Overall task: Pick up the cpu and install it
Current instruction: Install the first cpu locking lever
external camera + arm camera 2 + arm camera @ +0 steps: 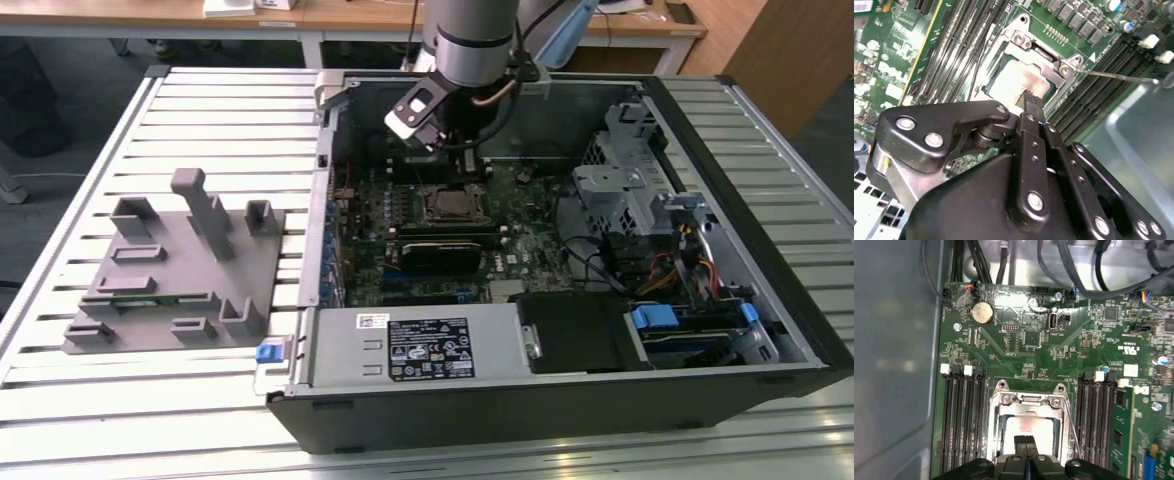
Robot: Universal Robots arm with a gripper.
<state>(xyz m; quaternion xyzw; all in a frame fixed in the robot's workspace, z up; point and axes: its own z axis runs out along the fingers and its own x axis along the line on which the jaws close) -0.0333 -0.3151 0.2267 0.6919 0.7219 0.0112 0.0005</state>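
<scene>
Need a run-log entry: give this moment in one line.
gripper: shut, over cpu | cpu: lying flat in socket | held: nothing

Fine white lettering covers the green motherboard all around the hand, too small to read. In the exterior view, a black printed label on the silver power supply, well apart from the hand, is equally unreadable.
</scene>
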